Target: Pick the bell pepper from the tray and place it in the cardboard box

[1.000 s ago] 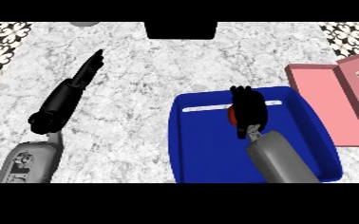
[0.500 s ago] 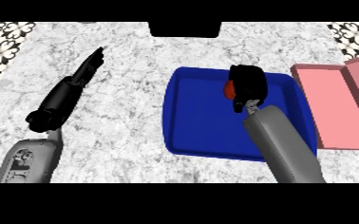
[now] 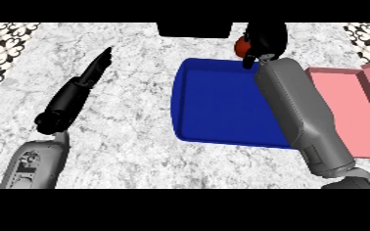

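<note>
Progress looks about halfway: the pepper (image 3: 241, 44) is off the tray (image 3: 217, 107), grasped in the curled fingers of the right robot hand (image 3: 266, 38) at the upper centre-right of the frame, past the tray's far edge. Carrying it to the pink box (image 3: 341, 95) at the right edge and letting go remain. The right forearm crosses the tray's right side, beside the box. The left robot hand (image 3: 88, 76), fingers straight, rests at upper left over the surface (image 3: 130, 142).
</note>
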### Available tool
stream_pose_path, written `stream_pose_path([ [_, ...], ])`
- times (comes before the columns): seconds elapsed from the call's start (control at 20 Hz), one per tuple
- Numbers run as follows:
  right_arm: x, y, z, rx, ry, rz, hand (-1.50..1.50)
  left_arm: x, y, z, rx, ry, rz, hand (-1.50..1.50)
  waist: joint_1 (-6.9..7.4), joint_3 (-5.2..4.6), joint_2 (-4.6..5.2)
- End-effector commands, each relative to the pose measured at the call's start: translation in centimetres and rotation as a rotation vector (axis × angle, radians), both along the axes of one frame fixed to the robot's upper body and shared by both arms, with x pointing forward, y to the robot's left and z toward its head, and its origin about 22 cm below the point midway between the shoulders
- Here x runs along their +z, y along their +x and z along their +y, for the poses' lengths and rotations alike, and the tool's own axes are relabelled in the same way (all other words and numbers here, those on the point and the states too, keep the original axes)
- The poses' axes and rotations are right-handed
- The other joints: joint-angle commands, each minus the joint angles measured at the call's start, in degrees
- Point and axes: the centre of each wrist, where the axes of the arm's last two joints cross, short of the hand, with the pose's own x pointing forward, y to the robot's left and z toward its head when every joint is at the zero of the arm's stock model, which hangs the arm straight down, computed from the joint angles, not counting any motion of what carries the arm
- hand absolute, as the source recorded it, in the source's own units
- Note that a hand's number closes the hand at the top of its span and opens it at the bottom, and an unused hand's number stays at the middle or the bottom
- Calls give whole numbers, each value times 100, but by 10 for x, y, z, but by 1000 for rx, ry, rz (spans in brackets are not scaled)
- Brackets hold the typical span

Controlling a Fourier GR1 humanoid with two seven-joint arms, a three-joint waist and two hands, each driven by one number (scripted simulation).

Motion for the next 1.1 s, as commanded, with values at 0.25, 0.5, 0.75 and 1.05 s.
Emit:
stream_pose_path([
  [0.25,63,18,-16,-310,123,-316,150,-3,-10,11,27,5,12,0,-112,0,-55],
  [0.5,85,19,-52,-493,142,-402,150,-2,-7,32,44,0,26,0,-223,-4,-77],
  [0.75,87,14,-113,-606,163,-471,150,-14,-14,34,36,10,5,0,-224,-4,-57],
  [1.05,86,-1,-184,-665,77,-338,150,-2,-10,1,46,-3,13,0,-257,1,-83],
])
